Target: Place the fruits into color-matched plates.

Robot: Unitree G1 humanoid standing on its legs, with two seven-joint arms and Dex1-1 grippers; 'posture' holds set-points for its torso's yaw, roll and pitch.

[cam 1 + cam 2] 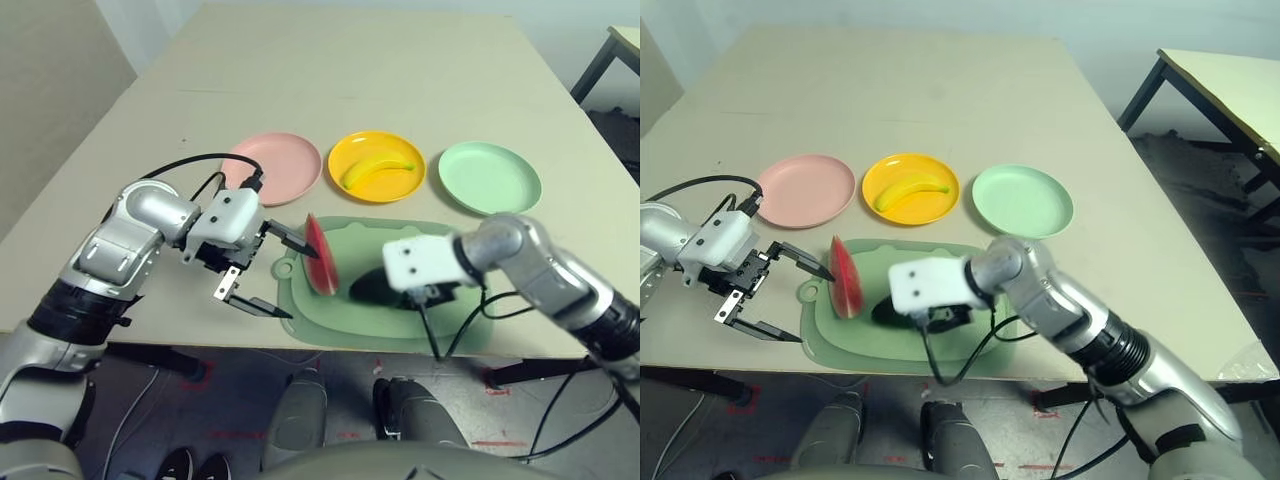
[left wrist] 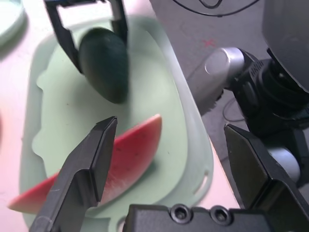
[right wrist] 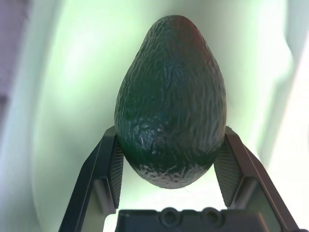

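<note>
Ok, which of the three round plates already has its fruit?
The bright yellow plastic plate, in the middle, holds the yellow toy banana. The pale pink plate and mint green plate are bare.

plates: 3 – pink plate (image 1: 273, 166), yellow plate (image 1: 345, 150), green plate (image 1: 490, 178) | fruits: 3 – watermelon wedge (image 1: 321, 256), avocado (image 3: 170, 101), banana (image 1: 377, 172) | mat (image 1: 360, 315): 1
</note>
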